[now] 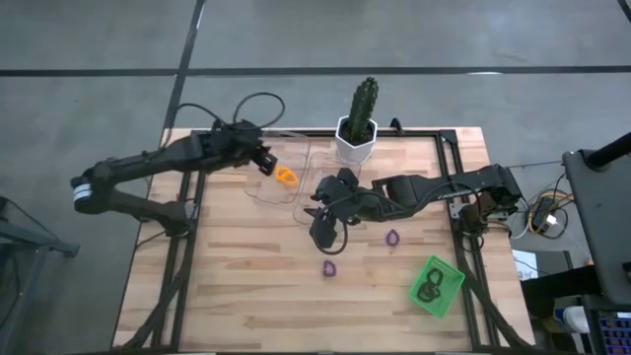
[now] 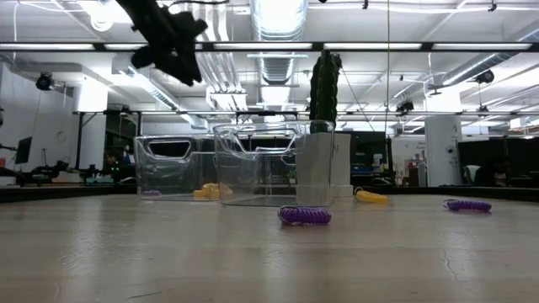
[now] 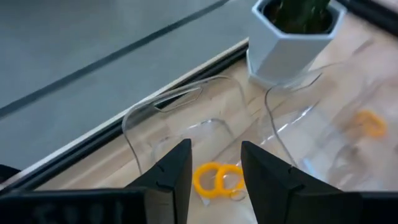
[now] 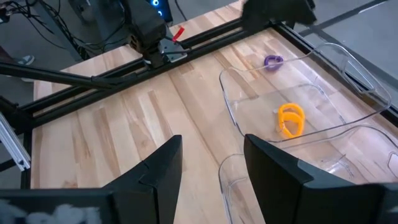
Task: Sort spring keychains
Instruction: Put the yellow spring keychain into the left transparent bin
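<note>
An orange spring keychain (image 1: 286, 177) lies on the floor of a clear bin (image 1: 264, 190) at the table's far side. My left gripper (image 1: 264, 161) hangs open above that bin, nothing between its fingers; its wrist view shows the orange keychain (image 3: 217, 179) below the gap. My right gripper (image 1: 321, 232) hovers open and empty over the table's middle, beside a second clear bin (image 1: 308, 182). Two purple keychains (image 1: 392, 238) (image 1: 329, 267) lie on the bare wood. Another purple one (image 4: 272, 61) shows by the first bin's far end. Black keychains sit in a green tray (image 1: 449, 274).
A white pot with a cactus (image 1: 357, 138) stands at the far edge, right behind the bins. Another orange keychain (image 2: 370, 197) lies on the table past the pot. A black metal frame (image 1: 458, 187) runs around the tabletop. The near half of the wood is mostly bare.
</note>
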`<state>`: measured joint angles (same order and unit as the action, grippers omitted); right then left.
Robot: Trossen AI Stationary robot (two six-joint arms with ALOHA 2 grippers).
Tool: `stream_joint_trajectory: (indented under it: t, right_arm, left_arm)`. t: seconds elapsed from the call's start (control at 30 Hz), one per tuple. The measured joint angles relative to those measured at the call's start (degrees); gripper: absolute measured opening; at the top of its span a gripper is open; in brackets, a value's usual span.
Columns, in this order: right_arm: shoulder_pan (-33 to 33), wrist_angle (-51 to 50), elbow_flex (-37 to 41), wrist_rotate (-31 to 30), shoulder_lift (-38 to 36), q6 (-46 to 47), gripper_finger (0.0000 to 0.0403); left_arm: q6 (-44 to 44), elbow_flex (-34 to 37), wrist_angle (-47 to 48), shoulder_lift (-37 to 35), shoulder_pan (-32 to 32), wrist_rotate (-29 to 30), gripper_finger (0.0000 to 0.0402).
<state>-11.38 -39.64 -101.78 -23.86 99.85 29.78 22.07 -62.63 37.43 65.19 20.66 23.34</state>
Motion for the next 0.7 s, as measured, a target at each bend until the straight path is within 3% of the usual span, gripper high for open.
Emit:
stream_joint_trajectory:
  t: [0.23,0.47,0.7]
  right_arm:
    - [0.0,0.0,0.0,0.0,0.0,0.0,0.0169]
    - [0.0,0.0,0.0,0.0,0.0,0.0,0.0169]
    - [0.0,0.2,0.0,0.0,0.0,0.0,0.0169]
  left_arm:
    - [4.5,0.0,6.8,-6.1,-0.1,-1.7,0.0122]
    - [6.5,0.1,15.0,-8.5,-0.7,-1.7,0.0072]
    - [5.3,1.3,16.6,-8.6,-0.8,-1.2,0.0037]
